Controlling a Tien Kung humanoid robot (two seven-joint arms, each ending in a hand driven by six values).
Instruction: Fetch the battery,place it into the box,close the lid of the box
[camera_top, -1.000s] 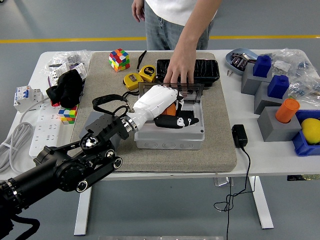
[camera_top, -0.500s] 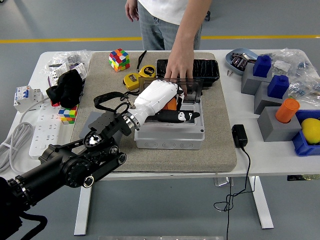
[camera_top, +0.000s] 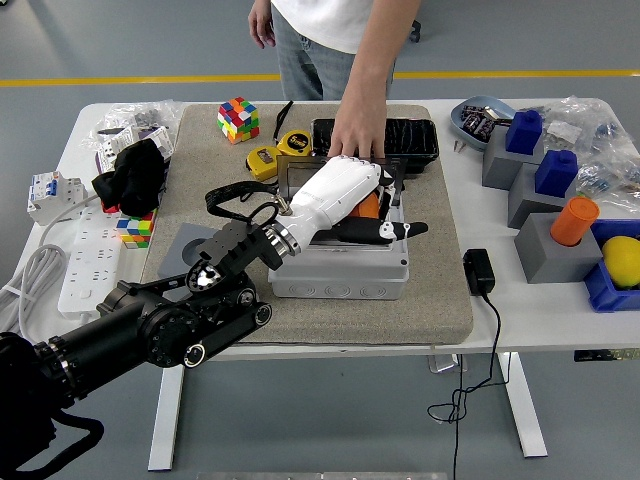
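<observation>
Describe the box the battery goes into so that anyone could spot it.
On the tan mat covering the white table's middle, the grey box sits near the front edge, under the white robot hand. It is the only light grey case with round knockouts along its front.

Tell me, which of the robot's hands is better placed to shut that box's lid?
Probably the left hand: it's already over the open box, beside the raised lid. No right arm is visible.

The white-shelled left hand (camera_top: 345, 200) covers most of the grey plastic box (camera_top: 340, 272) interior; the standing person (camera_top: 335, 40) is cropped above the torso.
</observation>
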